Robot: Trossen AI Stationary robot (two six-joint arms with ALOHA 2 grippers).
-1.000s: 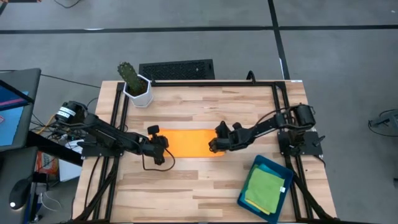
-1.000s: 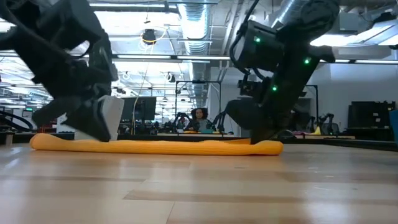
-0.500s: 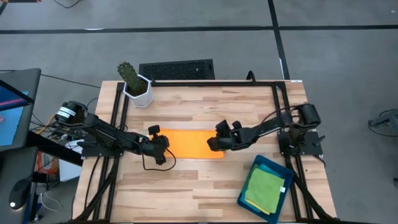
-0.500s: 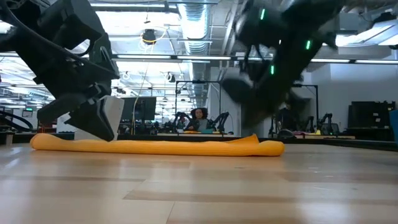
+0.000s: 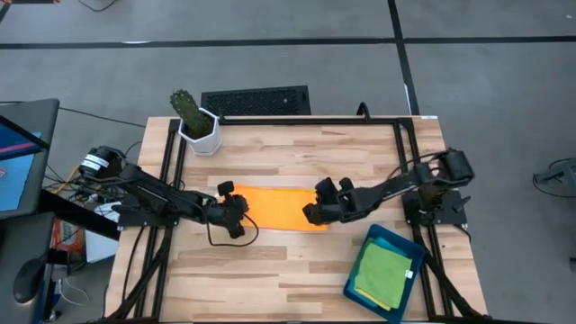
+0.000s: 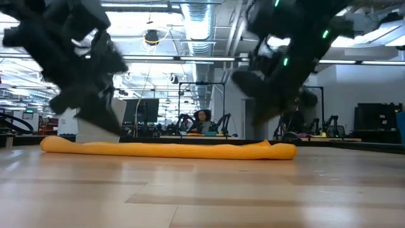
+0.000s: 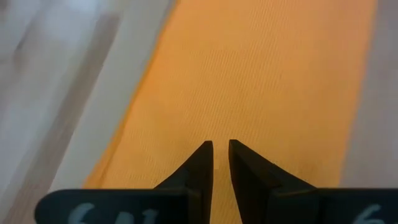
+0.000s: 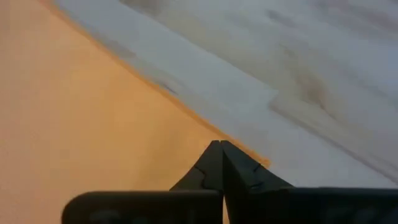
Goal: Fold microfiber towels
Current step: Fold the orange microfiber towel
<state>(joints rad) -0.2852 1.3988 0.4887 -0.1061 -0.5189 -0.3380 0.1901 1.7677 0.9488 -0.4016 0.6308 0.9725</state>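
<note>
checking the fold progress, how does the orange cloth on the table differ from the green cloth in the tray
The orange microfiber towel lies on the bare wooden table as a long flat strip; the green microfiber towel sits in the dark teal tray as a compact squarish pad. The orange one lies in the middle with the left gripper and right gripper over its two ends; the green one lies at the table's near right corner, away from both grippers. Both are plain soft cloths.

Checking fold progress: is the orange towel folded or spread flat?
Folded: the orange towel lies as a narrow strip on the table, and the low view shows it thick, with rounded ends.
</note>
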